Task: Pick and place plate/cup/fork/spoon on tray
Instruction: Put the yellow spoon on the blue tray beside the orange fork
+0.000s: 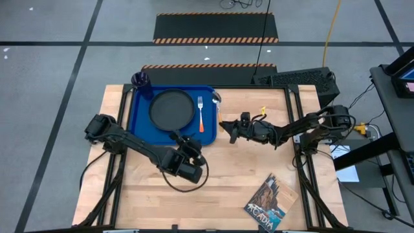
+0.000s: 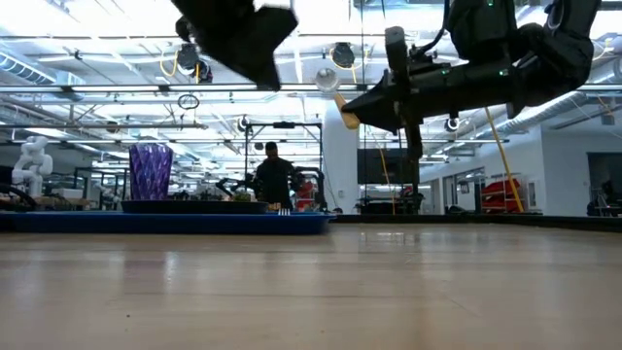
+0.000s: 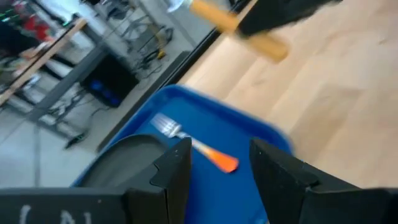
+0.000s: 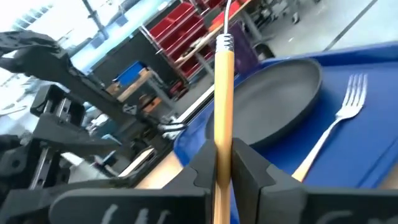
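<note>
I hold the spoon (image 1: 220, 111) aloft just off the tray (image 1: 141, 115)'s right edge, handle clamped in my right gripper (image 1: 229, 125), bowl pointing traywards beside the fork (image 1: 201, 111); left gripper (image 1: 187, 144) is moving, fingers apart.

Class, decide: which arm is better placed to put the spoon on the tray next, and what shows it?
The right. Its tool is shut on the spoon, held in the air just beside the tray. The left tool is open and holds nothing, near the tray's front edge.
</note>
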